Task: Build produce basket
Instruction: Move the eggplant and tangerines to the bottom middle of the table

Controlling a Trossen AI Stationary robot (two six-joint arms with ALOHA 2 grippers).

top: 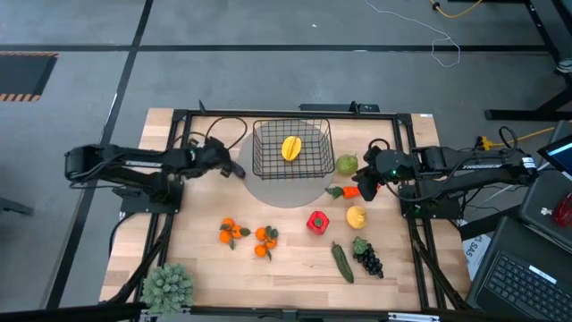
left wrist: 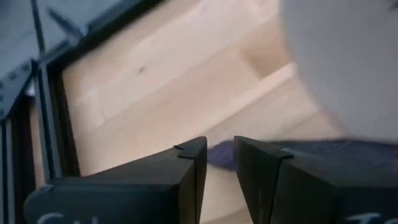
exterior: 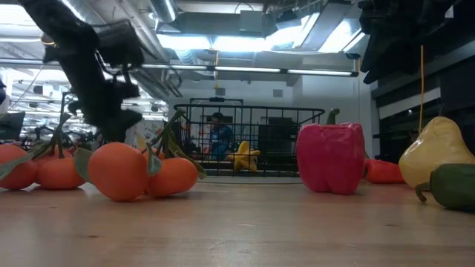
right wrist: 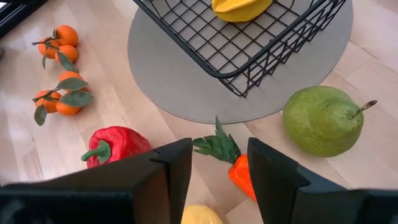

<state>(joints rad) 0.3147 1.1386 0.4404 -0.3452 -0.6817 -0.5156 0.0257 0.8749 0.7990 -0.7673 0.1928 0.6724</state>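
Observation:
The black wire basket stands on a round grey mat with the yellow starfruit inside. My left gripper is at the mat's left edge, part open above the purple eggplant. My right gripper is open just right of the mat, its fingers standing over the carrot, on either side of its leafy top. The green pear, red pepper, lemon, oranges, cucumber and grapes lie on the table. The eggplant lies beyond my left gripper's two fingers; a purple strip shows in the narrow gap. More of the eggplant runs on behind one finger, so the fingers lie across it. It is not clear of the table.
A bushy grey-green plant stands at the near left corner. A second orange bunch lies beside the first. A black frame runs round the table. Bare wood lies left of the mat and along the near edge.

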